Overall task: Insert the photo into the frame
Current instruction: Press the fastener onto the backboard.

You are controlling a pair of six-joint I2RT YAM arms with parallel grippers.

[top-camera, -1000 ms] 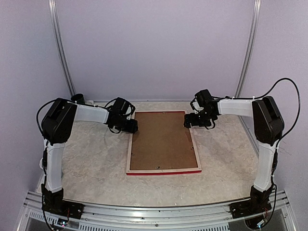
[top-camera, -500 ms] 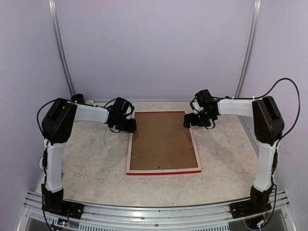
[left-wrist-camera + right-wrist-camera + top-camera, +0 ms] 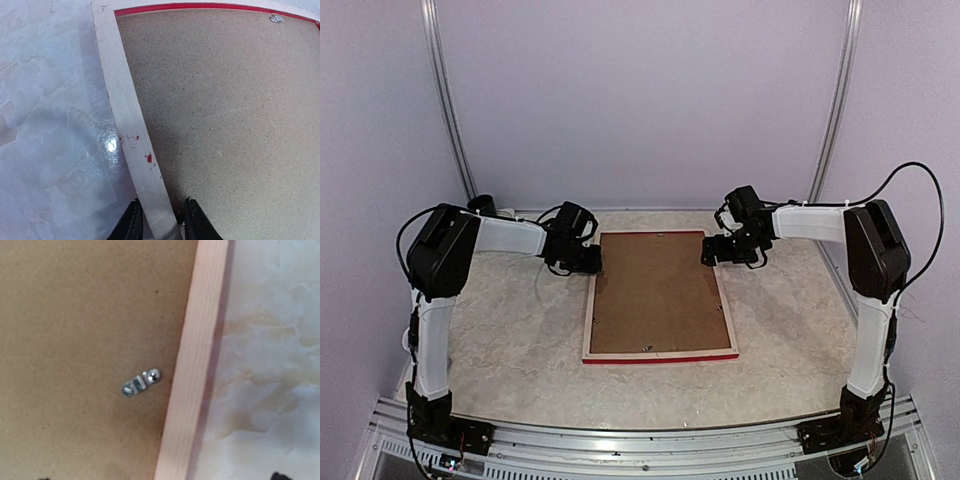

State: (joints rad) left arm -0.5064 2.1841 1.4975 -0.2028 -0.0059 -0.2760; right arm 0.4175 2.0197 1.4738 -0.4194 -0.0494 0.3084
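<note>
The frame [image 3: 660, 354] lies face down on the table, its pale wood back up and a red edge showing at the front. A brown backing board [image 3: 658, 295] fills its opening. The photo is hidden. My left gripper [image 3: 594, 262] straddles the frame's left rail [image 3: 131, 135] near the far left corner. The left gripper [image 3: 160, 226] is open but narrow: one finger touches the rail's outer edge and a small gap shows at the inner finger. My right gripper [image 3: 712, 254] hovers open and wide over the right rail [image 3: 192, 370], holding nothing.
Small metal turn tabs [image 3: 141, 383] hold the backing board at its edges; another tab [image 3: 275, 19] sits by the far rail. Marbled tabletop [image 3: 510, 330] surrounds the frame. Lilac walls enclose the cell on three sides.
My left gripper's jaws have narrowed around the frame's left rail. The right arm and the frame have not moved.
</note>
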